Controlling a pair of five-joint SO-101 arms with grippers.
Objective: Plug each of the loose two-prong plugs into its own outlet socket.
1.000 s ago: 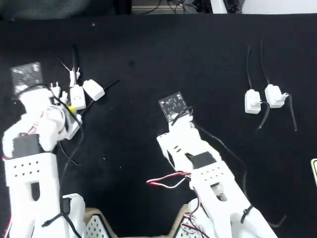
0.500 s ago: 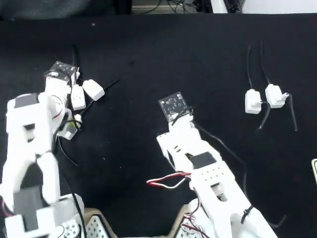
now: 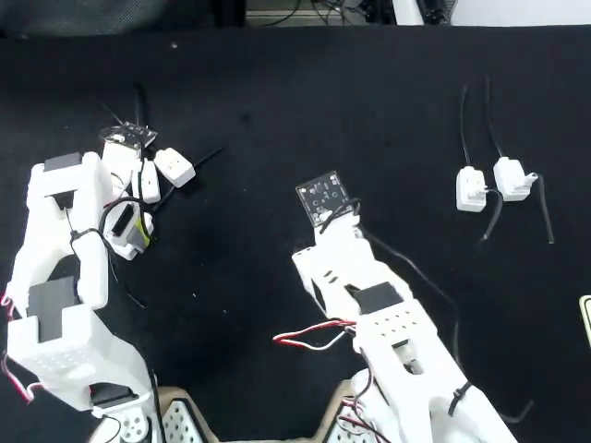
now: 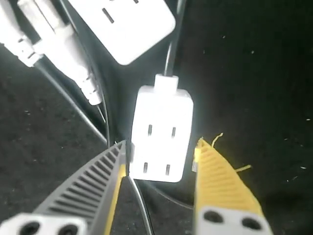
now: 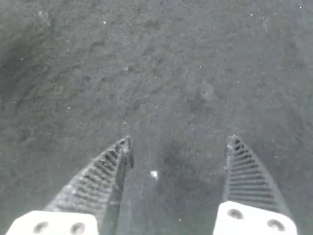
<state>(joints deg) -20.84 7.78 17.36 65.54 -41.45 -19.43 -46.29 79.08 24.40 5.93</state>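
A white outlet block [image 4: 161, 139] with four slots lies on the black cloth, between the fingers of my open left gripper [image 4: 161, 146]. Both fingers stand a little off its sides. A second outlet block [image 4: 127, 24] lies just beyond it, and white plugs [image 4: 49, 44] on thin cables lie beside that. From above, the left gripper [image 3: 128, 236] is at the nearest of three blocks [image 3: 174, 166] at the table's left. My right gripper [image 5: 181, 140] is open over bare cloth at mid-table [image 3: 321, 201]. Two white outlet blocks with black cables lie at the far right.
Black cables [image 3: 489, 221] trail from the right-hand outlet blocks. Thin cables [image 3: 138, 101] run past the outlet blocks toward the back. Loose red and white wires [image 3: 309, 337] hang by the right arm's base. The table's back edge [image 3: 295, 26] is far off.
The left arm has lowered its gripper almost straight down over the nearest outlet block. The right arm has not moved.
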